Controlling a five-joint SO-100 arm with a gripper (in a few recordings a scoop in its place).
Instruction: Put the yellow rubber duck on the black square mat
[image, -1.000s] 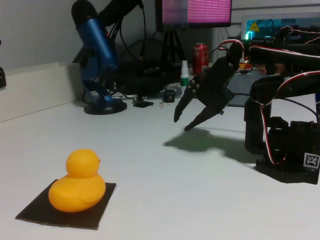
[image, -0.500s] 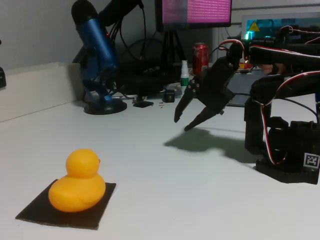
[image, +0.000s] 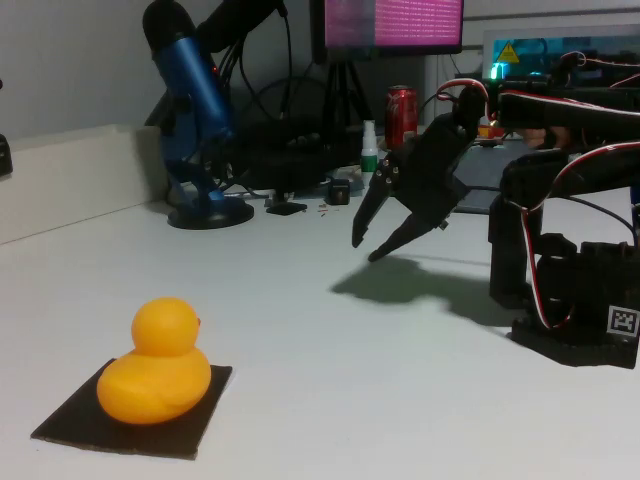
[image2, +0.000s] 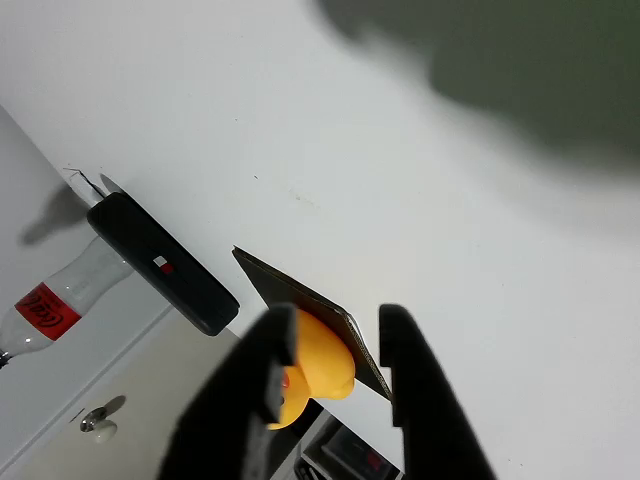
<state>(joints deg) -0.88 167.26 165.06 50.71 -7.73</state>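
Duck (image: 155, 363) sitting on the mat (image: 130, 412), gripper (image: 364, 249) well apart above the table (image: 330, 380), jaws open and empty

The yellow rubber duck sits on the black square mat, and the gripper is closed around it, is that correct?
Not quite. The yellow rubber duck does sit on the black square mat, but the fixed view shows the gripper open and empty, far from it.
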